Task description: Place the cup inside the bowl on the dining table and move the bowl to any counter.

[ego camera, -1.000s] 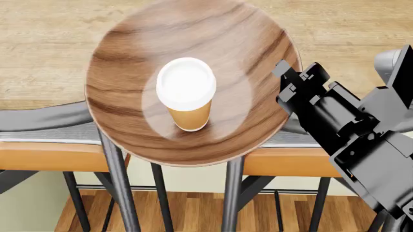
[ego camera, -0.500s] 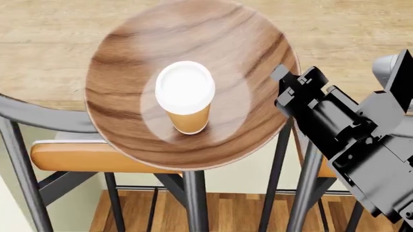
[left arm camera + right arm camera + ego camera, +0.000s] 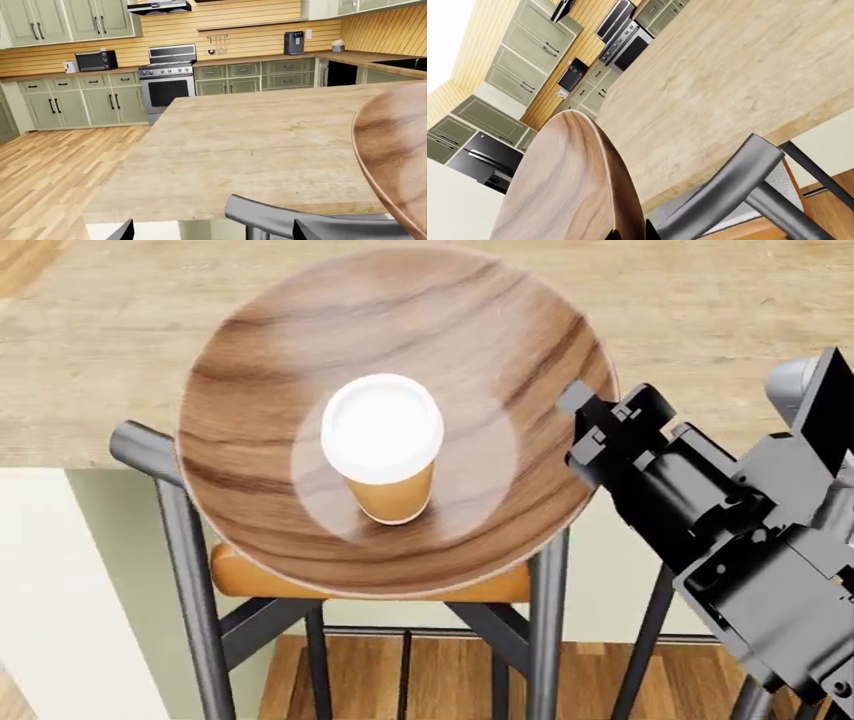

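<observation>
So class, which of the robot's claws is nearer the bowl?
Right. The right claw sits at the bowl's rim beside the cup; the left claw is not visible in the head view.

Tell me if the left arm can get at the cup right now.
Probably yes, with a reposition. The cup stands upright and lidded in the bowl, clear from above. The left arm's fingers are in view, away from the bowl's rim.

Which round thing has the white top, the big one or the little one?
The little one: the cup wears a white domed lid. It stands upright inside the big bowl, which is dark brown wood all over, with no lid.
</observation>
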